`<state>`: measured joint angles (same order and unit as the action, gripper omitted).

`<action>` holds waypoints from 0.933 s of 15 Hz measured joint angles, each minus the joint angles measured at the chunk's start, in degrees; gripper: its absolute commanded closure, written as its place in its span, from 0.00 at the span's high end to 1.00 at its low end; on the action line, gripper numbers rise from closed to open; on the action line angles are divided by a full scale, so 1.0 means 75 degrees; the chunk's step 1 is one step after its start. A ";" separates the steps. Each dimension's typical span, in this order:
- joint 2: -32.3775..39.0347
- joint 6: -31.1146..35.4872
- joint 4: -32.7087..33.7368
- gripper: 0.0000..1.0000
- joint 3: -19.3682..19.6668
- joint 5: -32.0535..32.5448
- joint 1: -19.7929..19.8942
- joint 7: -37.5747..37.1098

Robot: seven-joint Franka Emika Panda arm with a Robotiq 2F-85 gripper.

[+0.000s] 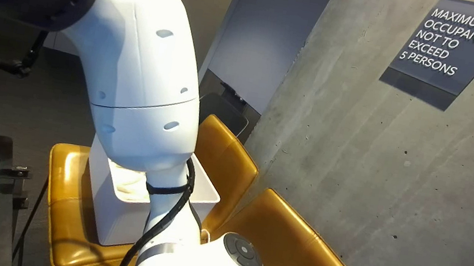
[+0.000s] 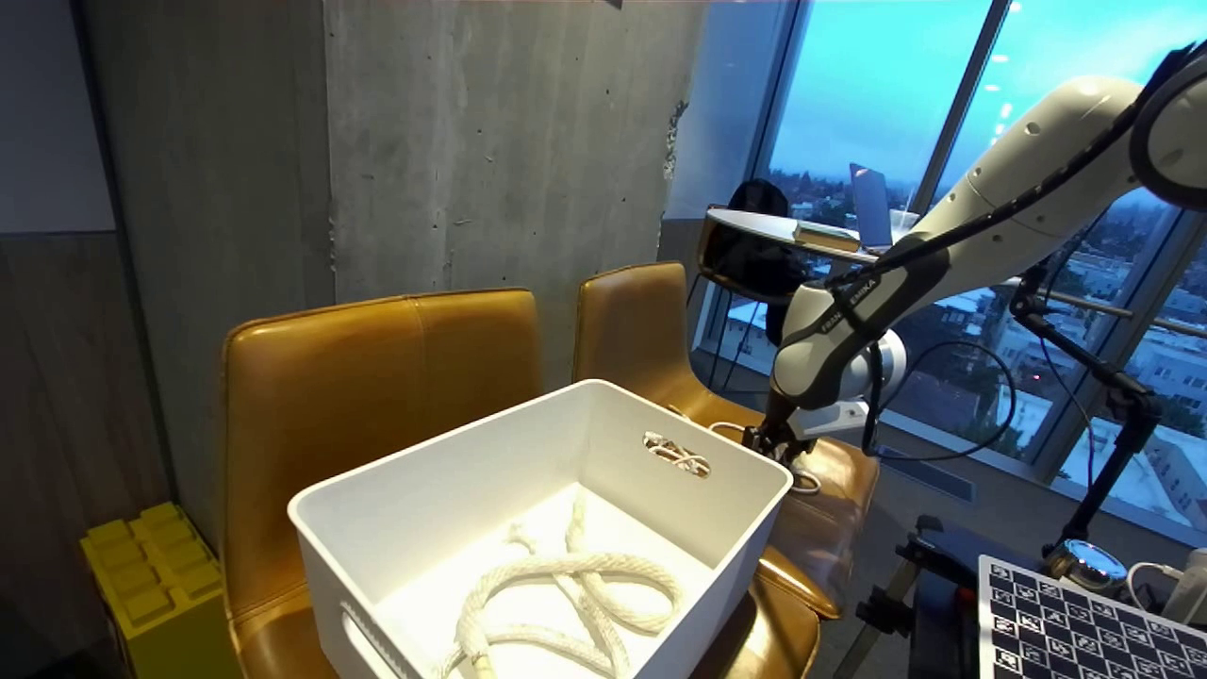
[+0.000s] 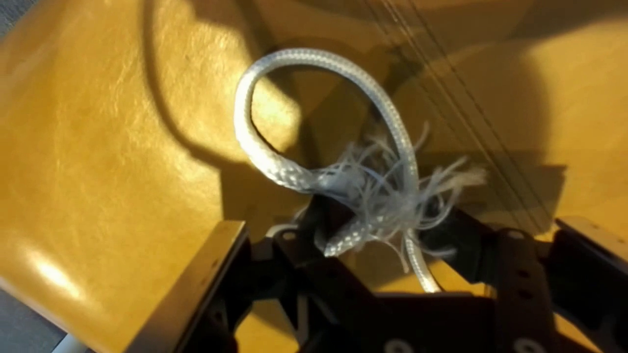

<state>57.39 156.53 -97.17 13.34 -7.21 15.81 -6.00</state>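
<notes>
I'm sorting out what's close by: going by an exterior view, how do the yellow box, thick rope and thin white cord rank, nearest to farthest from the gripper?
1. Thin white cord: at the gripper, as the wrist view also shows.
2. Thick rope: inside the white bin.
3. Yellow box: beyond the bin, at lower left.

In an exterior view: camera close up to the arm point(image 1: 147, 66), frame rolled, aimed down past it at tan chairs point(image 1: 303, 253) and concrete wall point(image 1: 378, 174). In an exterior view: camera above and near the white bin point(image 2: 490, 476), facing chairs, wall and windows point(image 2: 877, 94); arm farther off. Bin, chairs, wall, arm, checkered board point(image 2: 1084, 627) in both exterior views. Wrist view: very near, down over the hand point(image 3: 380, 225) onto a chair seat point(image 3: 108, 196) and white cord point(image 3: 304, 56).
</notes>
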 measured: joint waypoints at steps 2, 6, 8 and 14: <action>0.0003 0.0000 0.0020 0.06 0.0040 0.0002 0.0000 0.0000; 0.0006 0.0000 0.0042 0.03 0.0112 0.0006 -0.0024 -0.0046; -0.0045 0.0000 0.0020 0.03 0.0174 0.0006 -0.0166 -0.0140; -0.1435 -0.0139 -0.0595 0.03 0.0410 0.0237 -0.1286 -0.0536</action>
<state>46.63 155.49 -101.63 16.42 -5.44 6.16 -10.01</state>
